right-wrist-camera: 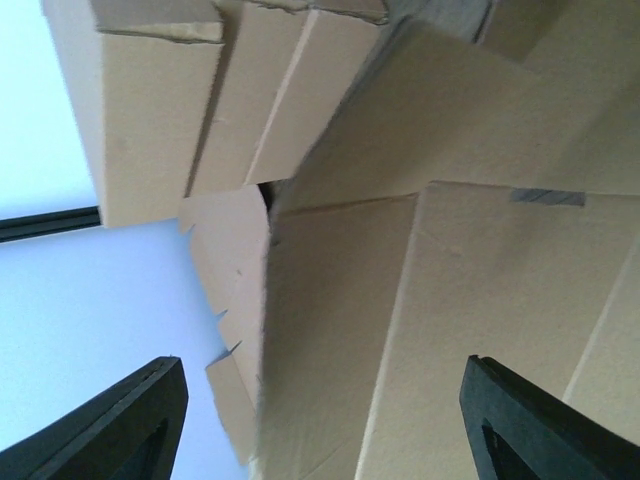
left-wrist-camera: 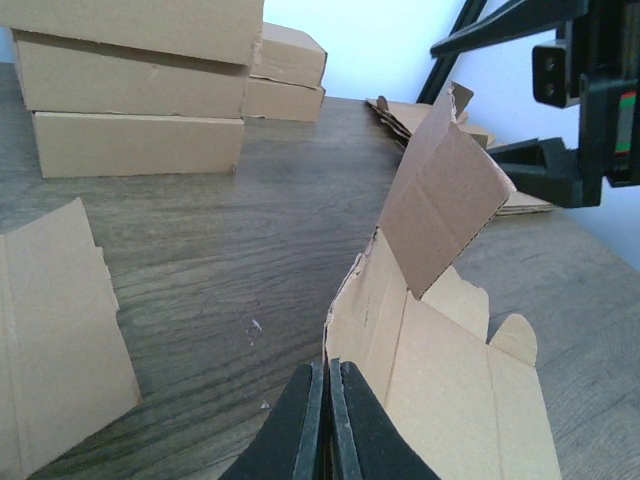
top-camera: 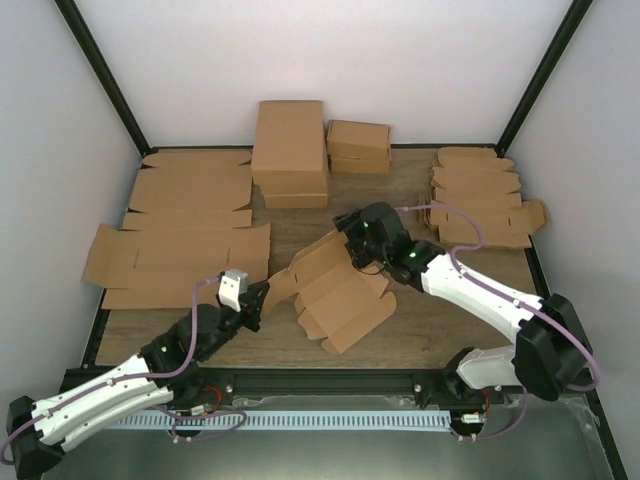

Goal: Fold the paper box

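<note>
The paper box (top-camera: 335, 290) is a brown die-cut piece, partly folded, held up over the middle of the table. My left gripper (top-camera: 262, 298) is shut on its left flap. In the left wrist view the closed fingertips (left-wrist-camera: 328, 375) pinch the edge of the cardboard (left-wrist-camera: 440, 370), and one flap stands up behind. My right gripper (top-camera: 360, 245) is at the piece's far end, open. In the right wrist view its gripper (right-wrist-camera: 325, 420) is wide open, with a cardboard panel (right-wrist-camera: 400, 320) lying between the fingers (right-wrist-camera: 140, 420).
Large flat cardboard sheets (top-camera: 180, 230) lie at the left. Big folded boxes (top-camera: 290, 150) and smaller ones (top-camera: 358, 147) stand at the back. A stack of flat die-cuts (top-camera: 480, 195) lies at the back right. The right arm (left-wrist-camera: 590, 110) shows in the left wrist view.
</note>
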Robot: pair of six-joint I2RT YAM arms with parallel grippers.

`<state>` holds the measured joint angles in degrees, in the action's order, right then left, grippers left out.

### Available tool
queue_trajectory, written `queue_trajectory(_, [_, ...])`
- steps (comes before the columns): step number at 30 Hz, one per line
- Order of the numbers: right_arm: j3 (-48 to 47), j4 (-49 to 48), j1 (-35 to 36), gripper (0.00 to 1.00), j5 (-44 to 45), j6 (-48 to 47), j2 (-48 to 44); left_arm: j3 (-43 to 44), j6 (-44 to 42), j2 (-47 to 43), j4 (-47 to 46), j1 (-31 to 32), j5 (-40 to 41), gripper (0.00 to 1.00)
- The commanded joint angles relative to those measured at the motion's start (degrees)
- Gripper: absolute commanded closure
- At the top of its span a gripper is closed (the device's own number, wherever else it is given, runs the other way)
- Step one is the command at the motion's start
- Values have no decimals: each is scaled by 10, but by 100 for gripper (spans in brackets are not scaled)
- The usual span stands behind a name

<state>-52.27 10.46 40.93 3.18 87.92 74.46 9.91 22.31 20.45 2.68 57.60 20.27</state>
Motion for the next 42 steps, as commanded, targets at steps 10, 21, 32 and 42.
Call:
queue_trajectory(10, [-67,51,-10,58,-46,-33,76,-1,-9,-1,-4,2,-6,96])
queue_trajectory(21, [24,-12,-10,93,-60,-95,28,80,29,25,35,2,-53,32])
queue_trajectory(32, [243,-230,-10,95,-111,-185,-81,305,72,242,200,-8,-151,9])
queue_trajectory(42, [149,-63,-10,96,-61,-264,-133,390,40,388,181,-132,-384,0])
